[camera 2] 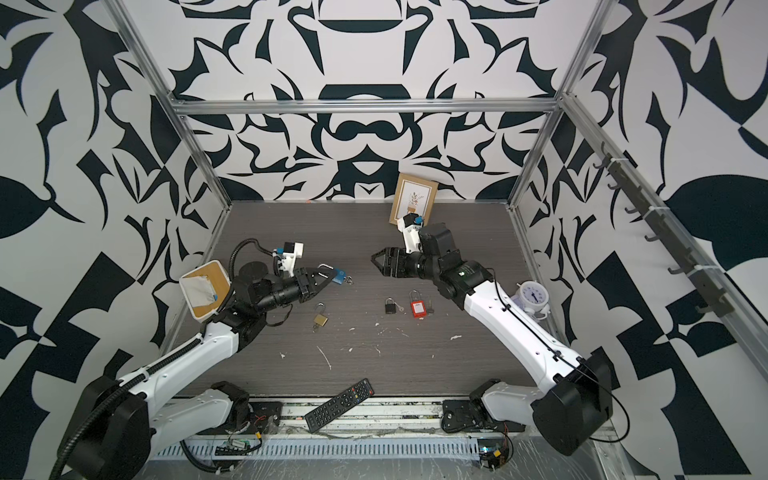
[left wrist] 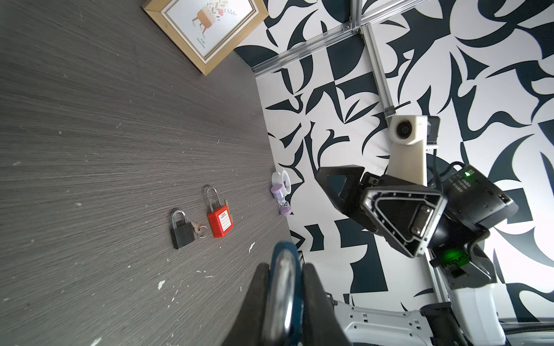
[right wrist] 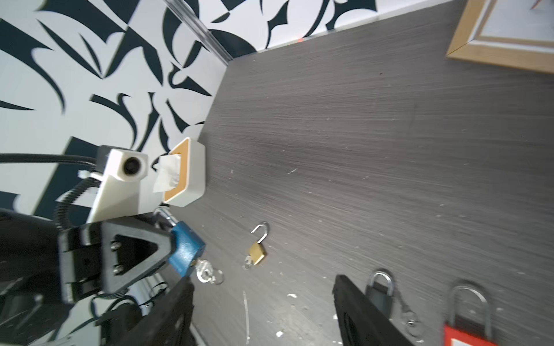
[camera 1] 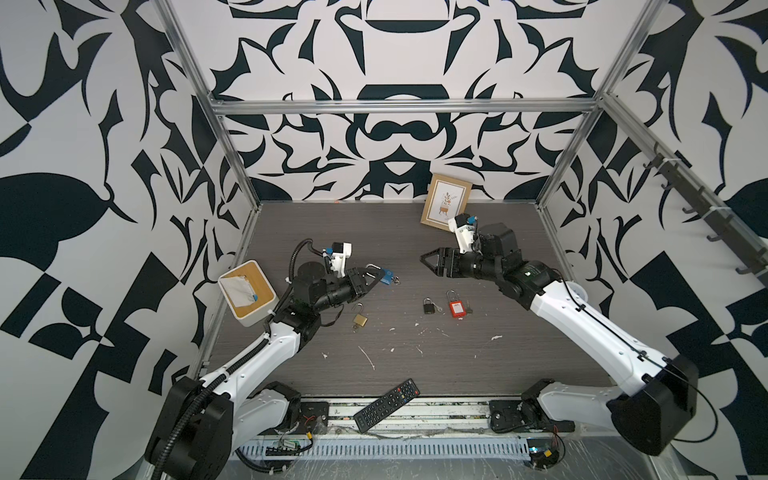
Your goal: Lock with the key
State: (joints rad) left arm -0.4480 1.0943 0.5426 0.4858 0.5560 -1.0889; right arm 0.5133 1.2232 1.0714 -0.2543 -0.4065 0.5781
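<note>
Tabletop (camera 1: 374,232): L gripper (camera 1: 376,275) clamps blue padlock (camera 1: 387,276).

Blue padlock (left wrist: 283,269): blurred and cut by the picture's edge in the left wrist view. Its key (right wrist: 205,272): smeared in the right wrist view; teeth indiscernible. Red padlock (right wrist: 458,337): body cut off there. Clock (camera 2: 533,296), at the right edge of the table (camera 2: 457,365): partly hidden behind the right arm (camera 2: 490,305).
</note>
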